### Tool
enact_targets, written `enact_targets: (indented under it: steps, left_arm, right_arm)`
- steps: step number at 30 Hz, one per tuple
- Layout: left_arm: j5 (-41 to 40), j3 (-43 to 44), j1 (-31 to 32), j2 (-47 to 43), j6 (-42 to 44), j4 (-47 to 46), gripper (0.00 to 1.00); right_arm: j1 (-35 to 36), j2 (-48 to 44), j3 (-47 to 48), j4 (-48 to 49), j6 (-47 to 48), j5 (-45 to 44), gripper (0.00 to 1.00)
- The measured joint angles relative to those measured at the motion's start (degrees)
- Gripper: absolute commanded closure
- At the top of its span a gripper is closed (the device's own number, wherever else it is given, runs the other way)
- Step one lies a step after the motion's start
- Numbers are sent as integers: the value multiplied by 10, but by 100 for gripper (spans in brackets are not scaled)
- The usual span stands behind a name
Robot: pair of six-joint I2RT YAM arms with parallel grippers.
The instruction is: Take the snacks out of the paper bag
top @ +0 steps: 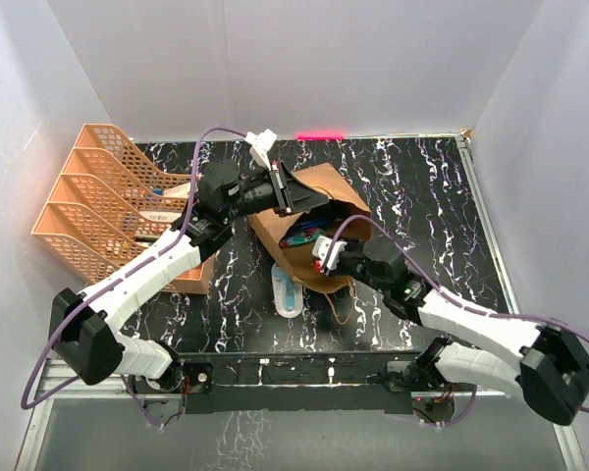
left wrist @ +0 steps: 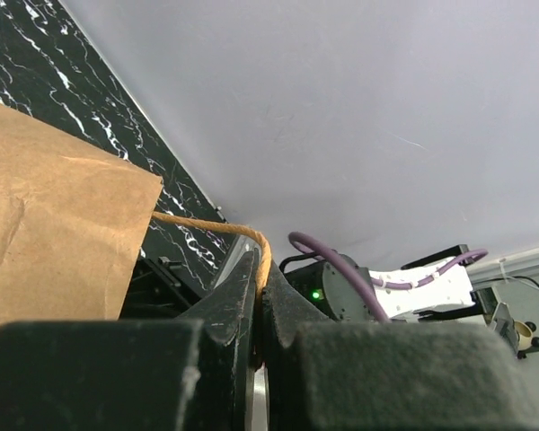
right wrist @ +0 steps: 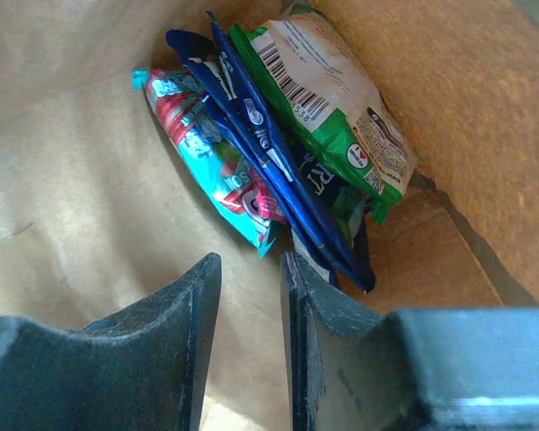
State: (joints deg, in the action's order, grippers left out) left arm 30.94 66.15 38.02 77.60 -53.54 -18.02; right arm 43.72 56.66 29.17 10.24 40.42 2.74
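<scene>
The brown paper bag (top: 326, 191) lies on the dark marble table with its mouth toward my arms. My left gripper (top: 281, 192) is shut on the bag's twisted paper handle (left wrist: 262, 254) and holds the mouth up; the bag's wall (left wrist: 54, 206) shows at the left of the left wrist view. My right gripper (top: 323, 251) is at the mouth, open and empty (right wrist: 251, 266). Inside the bag lie the snacks: a green bag (right wrist: 341, 90), dark blue packets (right wrist: 274, 166) and a teal-red packet (right wrist: 207, 153), just beyond my fingertips. Some of them show in the top view (top: 302, 236).
Orange mesh trays (top: 98, 201) stand at the left. A white and light-blue oblong item (top: 287, 290) lies on the table in front of the bag. The bag's other handle loop (top: 342, 312) lies near it. White walls enclose the table.
</scene>
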Motion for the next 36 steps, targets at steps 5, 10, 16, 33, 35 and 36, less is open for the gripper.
enact_targets:
  steps: [5, 10, 16, 33, 35, 36]
  left_arm:
    - [-12, -1, 0, -1, 1, 5, 100]
    - [-21, 6, 0, -1, 11, 24, 100]
    - [-28, 9, 0, -1, 13, 31, 100]
    - [-57, 44, 0, -1, 30, 84, 100]
    - [-62, 46, 0, -1, 35, 92, 100]
    - [-64, 47, 0, -1, 37, 96, 100]
  right_arm:
    - [-31, 80, -9, 99, 25, 35, 65]
    - [-95, 97, -35, 175, 26, 96, 65]
    - [-119, 138, -40, 279, 13, 144, 71]
    - [-122, 331, 6, 364, 18, 184, 75]
    - [-122, 331, 3, 359, 16, 196, 74]
    - [-122, 331, 0, 358, 15, 201, 74]
